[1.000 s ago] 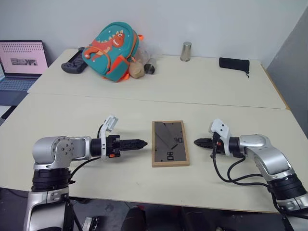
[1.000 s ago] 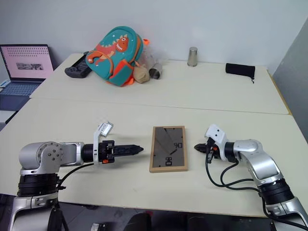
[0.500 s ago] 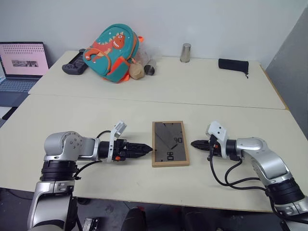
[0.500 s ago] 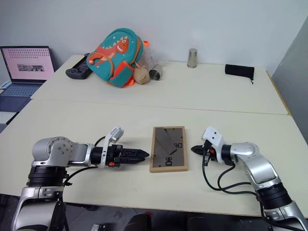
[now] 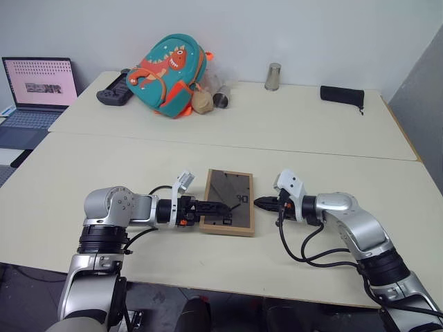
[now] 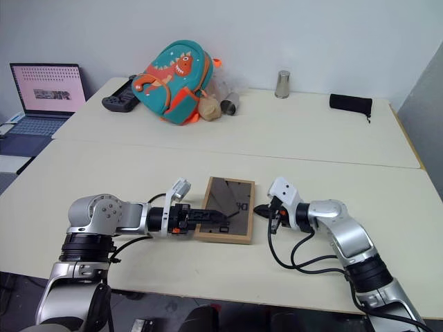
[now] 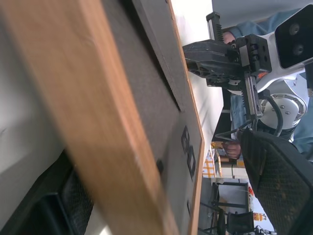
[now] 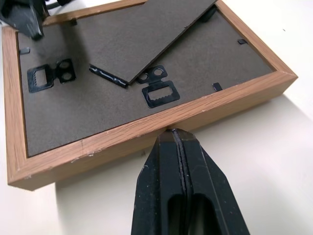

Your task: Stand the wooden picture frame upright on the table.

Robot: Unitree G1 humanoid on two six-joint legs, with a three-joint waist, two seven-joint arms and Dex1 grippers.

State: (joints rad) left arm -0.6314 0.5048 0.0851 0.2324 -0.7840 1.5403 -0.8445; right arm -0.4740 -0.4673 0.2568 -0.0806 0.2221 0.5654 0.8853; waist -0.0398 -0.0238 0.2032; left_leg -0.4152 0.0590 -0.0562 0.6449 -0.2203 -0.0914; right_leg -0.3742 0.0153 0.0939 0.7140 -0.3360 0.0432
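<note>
Wooden picture frame [image 5: 228, 211] lies back-up on the near section of the surface [image 5: 83, 166], dark back panel facing up, fold-out stand [image 8: 142, 36] lifted a little off the panel, small metal hangers [image 8: 156, 93] visible on the back. Left pincer [image 5: 213, 208] comes in from the frame's left side with its fingers spread wide, 1 finger [image 7: 274, 181] over the back panel and the other under the left wood edge, straddling that edge; left side of the frame looks tipped slightly up off the surface, cannot tell for sure. Not clenched on it. Right pincer [image 5: 261, 203] is clenched with nothing between its fingers, tip touching or just at the outer face of the frame's right wood edge; right wrist view shows the closed tip [image 8: 177, 142] right against the wood. The 2 pincers face each other across the frame. Beyond the seam, on the far section: teal dinosaur backpack [image 5: 169, 75] at left, dark game controller [image 5: 114, 95] beside it, a tan soft item [image 5: 201, 104] and a metal cup on its side [image 5: 223, 97] just right of the backpack, upright metal cup [image 5: 273, 76] near the back edge, black pouch [image 5: 342, 94] at far right. Open laptop [image 5: 36, 86] off the surface's left end.
</note>
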